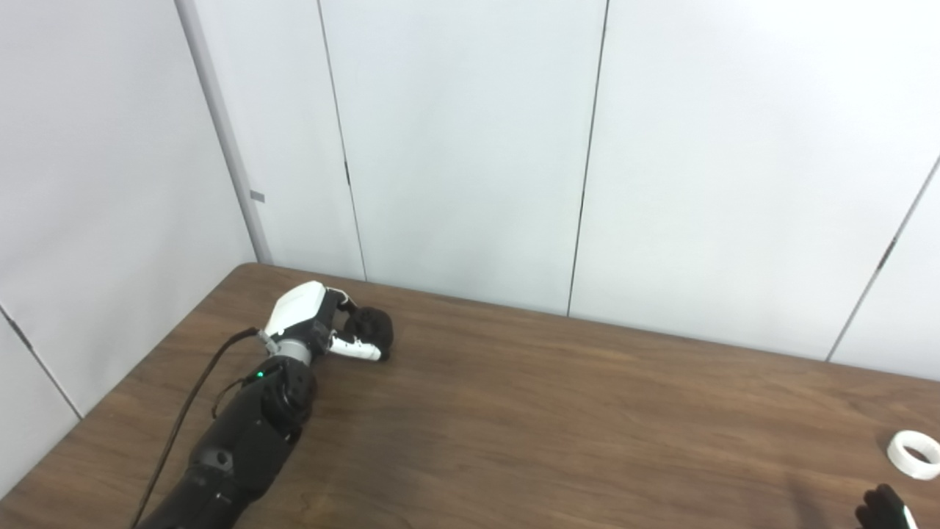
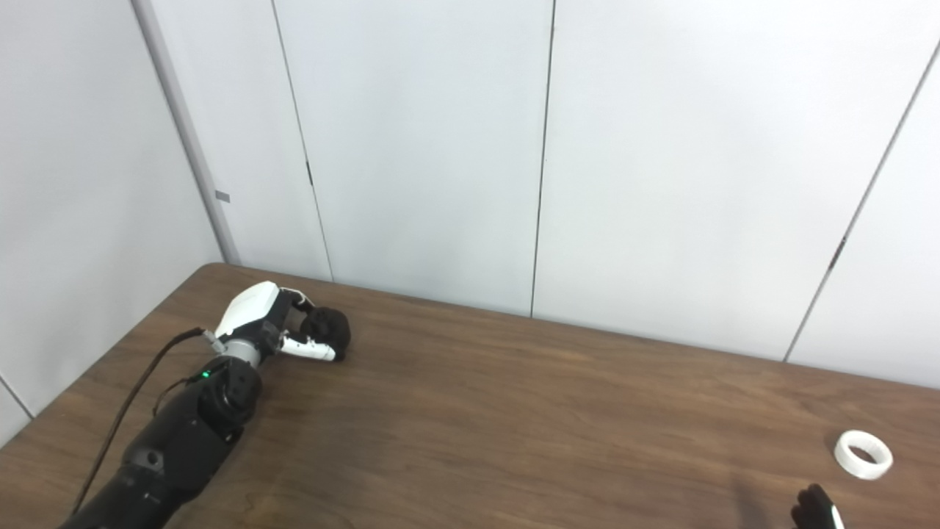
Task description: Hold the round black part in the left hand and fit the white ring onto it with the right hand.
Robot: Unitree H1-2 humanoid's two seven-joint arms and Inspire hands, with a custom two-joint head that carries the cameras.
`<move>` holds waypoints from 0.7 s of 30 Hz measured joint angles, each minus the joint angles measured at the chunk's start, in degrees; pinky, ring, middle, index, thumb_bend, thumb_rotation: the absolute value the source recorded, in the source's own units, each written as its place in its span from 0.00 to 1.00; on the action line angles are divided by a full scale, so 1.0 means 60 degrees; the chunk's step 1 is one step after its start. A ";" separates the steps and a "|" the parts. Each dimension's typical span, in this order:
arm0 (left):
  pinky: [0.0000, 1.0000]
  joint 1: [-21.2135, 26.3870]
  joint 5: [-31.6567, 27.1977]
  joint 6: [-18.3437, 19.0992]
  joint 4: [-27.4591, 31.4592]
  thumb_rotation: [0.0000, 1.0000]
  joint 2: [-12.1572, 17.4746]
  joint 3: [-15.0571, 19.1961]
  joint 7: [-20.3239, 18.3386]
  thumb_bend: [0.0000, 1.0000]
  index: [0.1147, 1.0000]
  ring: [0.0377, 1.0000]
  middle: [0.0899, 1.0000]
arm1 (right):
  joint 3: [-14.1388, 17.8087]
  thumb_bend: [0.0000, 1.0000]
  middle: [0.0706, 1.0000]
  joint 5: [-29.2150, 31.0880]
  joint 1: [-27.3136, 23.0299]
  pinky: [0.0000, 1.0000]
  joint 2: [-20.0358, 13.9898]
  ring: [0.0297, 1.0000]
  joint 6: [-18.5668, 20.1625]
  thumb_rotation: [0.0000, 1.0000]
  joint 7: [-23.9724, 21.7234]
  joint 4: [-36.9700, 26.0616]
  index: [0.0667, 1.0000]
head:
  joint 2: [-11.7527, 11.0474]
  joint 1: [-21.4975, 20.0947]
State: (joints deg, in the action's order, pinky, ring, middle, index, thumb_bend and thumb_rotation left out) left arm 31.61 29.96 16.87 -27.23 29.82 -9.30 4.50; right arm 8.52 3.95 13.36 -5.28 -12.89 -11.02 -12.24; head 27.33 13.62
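Note:
The round black part [image 1: 371,328] rests on the brown table [image 1: 558,411] at the far left. My left hand [image 1: 316,319] is wrapped around it, thumb in front and fingers curled over the top, with the part still touching the tabletop. The white ring [image 1: 913,454] lies flat on the table at the far right. My right hand [image 1: 887,508] shows only as dark fingertips at the bottom right corner, a little in front of the ring and not touching it; how its fingers stand is hidden.
White wall panels [image 1: 470,147] rise right behind the table's far edge. A black cable [image 1: 187,404] trails along my left forearm. The table's left edge runs diagonally near that arm.

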 measured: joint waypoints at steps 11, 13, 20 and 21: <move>0.99 -0.0688 0.0025 0.0063 0.1659 0.04 0.0005 0.0008 -0.0363 0.52 0.42 0.89 0.75 | -0.0004 0.50 0.98 -0.0048 0.0000 1.00 0.0004 0.97 0.0088 1.00 0.0020 -0.0007 0.99 | 0.0205 -0.0439; 0.98 -0.0835 0.0043 0.0088 0.2009 0.04 0.0012 0.0007 -0.0530 0.52 0.42 0.88 0.75 | -0.0004 0.51 0.97 -0.0064 0.0000 1.00 0.0006 0.96 0.0118 1.00 0.0030 -0.0008 0.98 | 0.0249 -0.0483; 0.91 -0.1724 0.0240 0.0279 0.4256 0.04 0.0034 0.0015 -0.1189 0.52 0.42 0.87 0.76 | -0.0012 0.51 0.98 -0.0122 0.0002 0.99 0.0008 0.97 0.0192 1.00 0.0087 -0.0029 0.99 | 0.0570 -0.0776; 0.91 -0.1889 0.0257 0.0356 0.4639 0.04 0.0033 0.0004 -0.1297 0.52 0.42 0.87 0.76 | -0.0016 0.51 0.98 -0.0126 0.0002 0.99 0.0007 0.97 0.0198 1.00 0.0088 -0.0031 0.99 | 0.0571 -0.0776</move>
State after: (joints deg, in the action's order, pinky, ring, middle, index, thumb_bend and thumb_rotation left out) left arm 20.28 31.51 19.00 0.61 30.02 -9.27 -3.28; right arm 8.43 3.19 13.38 -5.24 -11.70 -10.50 -12.42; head 30.76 8.96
